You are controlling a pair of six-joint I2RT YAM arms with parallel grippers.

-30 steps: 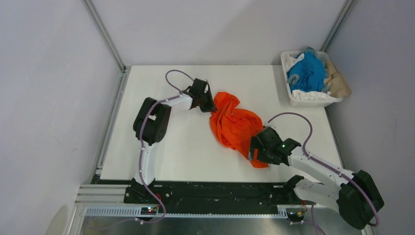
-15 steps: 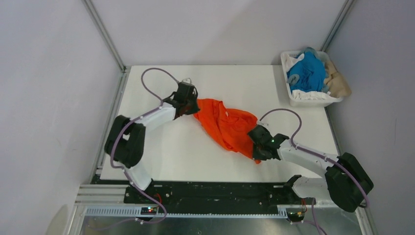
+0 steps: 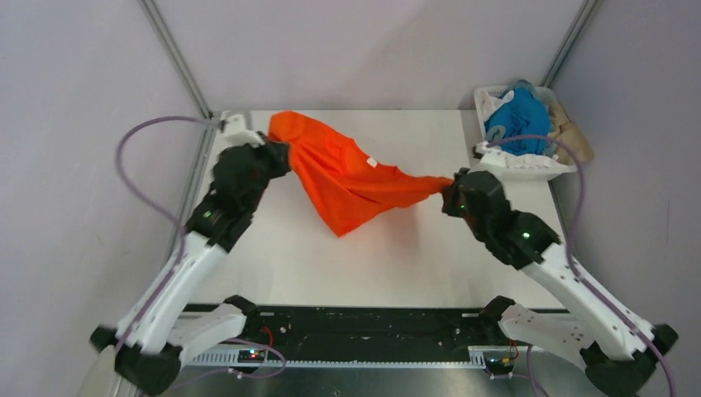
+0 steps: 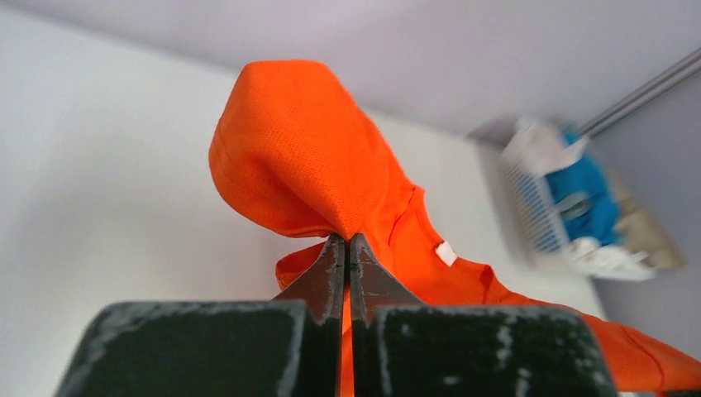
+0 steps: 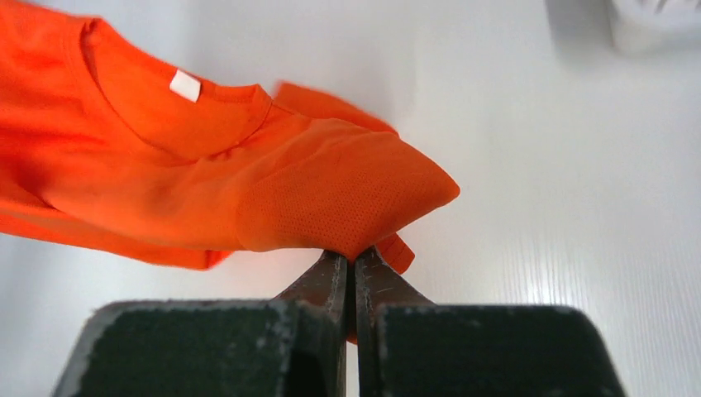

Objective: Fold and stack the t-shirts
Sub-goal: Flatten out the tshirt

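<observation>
**Top view.** I hold the orange t-shirt (image 3: 347,178) stretched between both arms over the table (image 3: 397,265).

- **Left gripper (image 4: 347,246):** pressed together on a fold of mesh cloth at the shirt's far-left end, near the table's back-left corner.
- **Right gripper (image 5: 350,260):** pinches a pointed fold at the opposite end, toward the table's right side.

Between the two grasps the cloth sags in a drape, its lowest corner pointing toward the near edge. I cannot tell whether that corner touches the table. The collar and its small white neck tag (image 5: 185,84) lie between the grippers.

At the far-right corner, a white basket (image 3: 529,171) holds the blue t-shirt (image 3: 519,124) on top of white cloth (image 3: 498,103). The beige t-shirt (image 3: 574,142) spills over the basket's right rim.
</observation>
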